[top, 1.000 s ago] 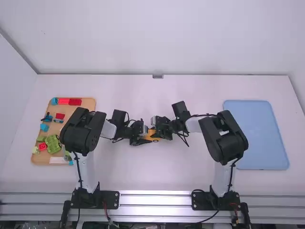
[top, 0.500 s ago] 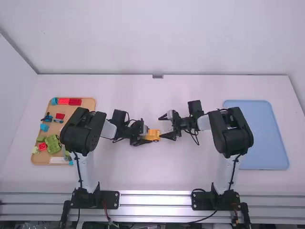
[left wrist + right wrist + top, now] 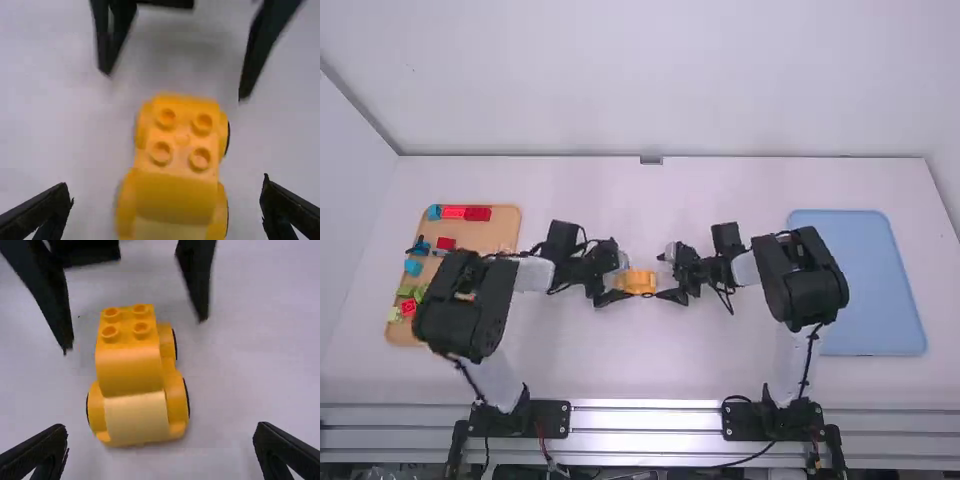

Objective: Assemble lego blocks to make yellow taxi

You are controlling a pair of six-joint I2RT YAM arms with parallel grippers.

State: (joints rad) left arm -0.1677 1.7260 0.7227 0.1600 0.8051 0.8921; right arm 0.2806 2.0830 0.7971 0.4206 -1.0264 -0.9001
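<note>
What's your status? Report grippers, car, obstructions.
Left gripper open, right gripper open. Car upright on table, between them, ungripped. Possible obstruction: each gripper to the other, facing close across the car.

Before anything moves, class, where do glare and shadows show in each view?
High view: bright glare streaks the metal rail; left wrist view: soft, faint shading on the table near the yellow car; right wrist view: soft light, no hard-edged shadow beside the car.
</note>
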